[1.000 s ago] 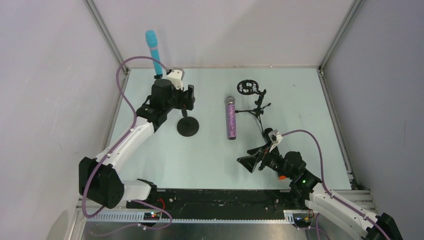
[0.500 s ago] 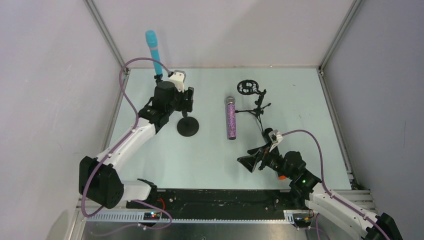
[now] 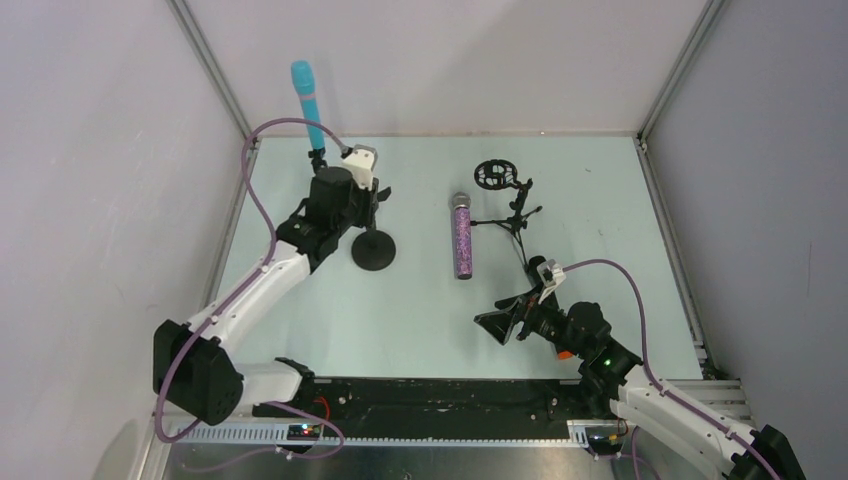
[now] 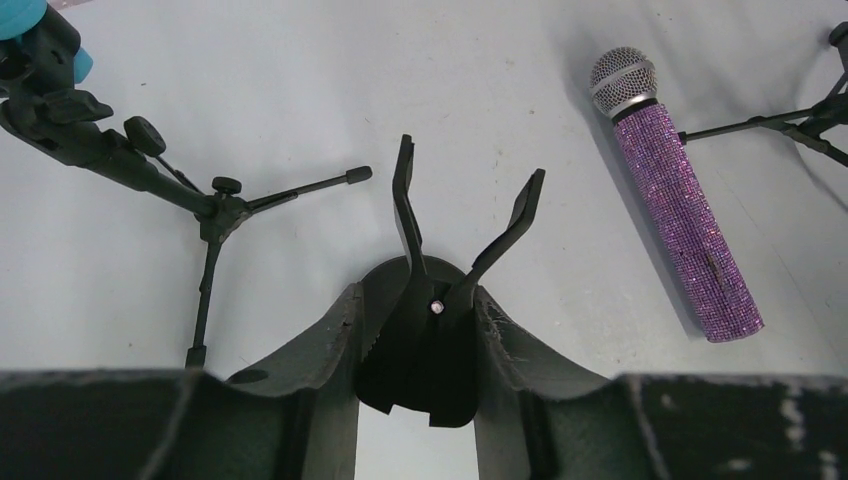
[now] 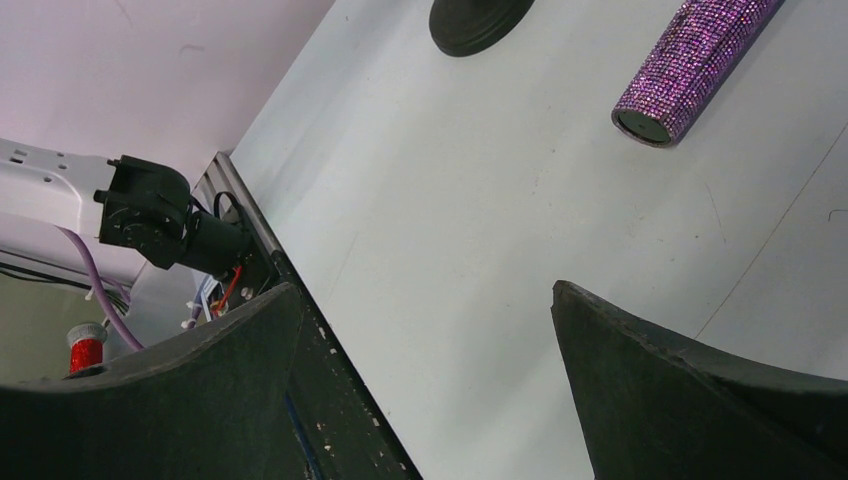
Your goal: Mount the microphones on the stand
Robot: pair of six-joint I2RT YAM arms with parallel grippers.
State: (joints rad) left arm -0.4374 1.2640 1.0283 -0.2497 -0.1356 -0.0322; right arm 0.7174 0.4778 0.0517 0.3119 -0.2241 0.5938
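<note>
Table (image 3: 420,300): we judge one microphone of three attached, so most of the job is left.
Left tripod stand (image 4: 205,205): at the far-left corner, carrying the light blue mic (image 3: 307,103) upright.
Right tripod stand (image 3: 515,212): holds nothing.
Round-base stand (image 3: 373,252): holds nothing.
Right gripper (image 5: 425,290): spread wide, holding nothing, near the front edge.
Left gripper (image 4: 417,300): narrowed around the round-base stand's clip (image 4: 425,330), seemingly pinching it.
Purple mic (image 4: 675,210): flat mid-table, between the round-base stand and right tripod stand.
Black mic: we cannot find it.
</note>
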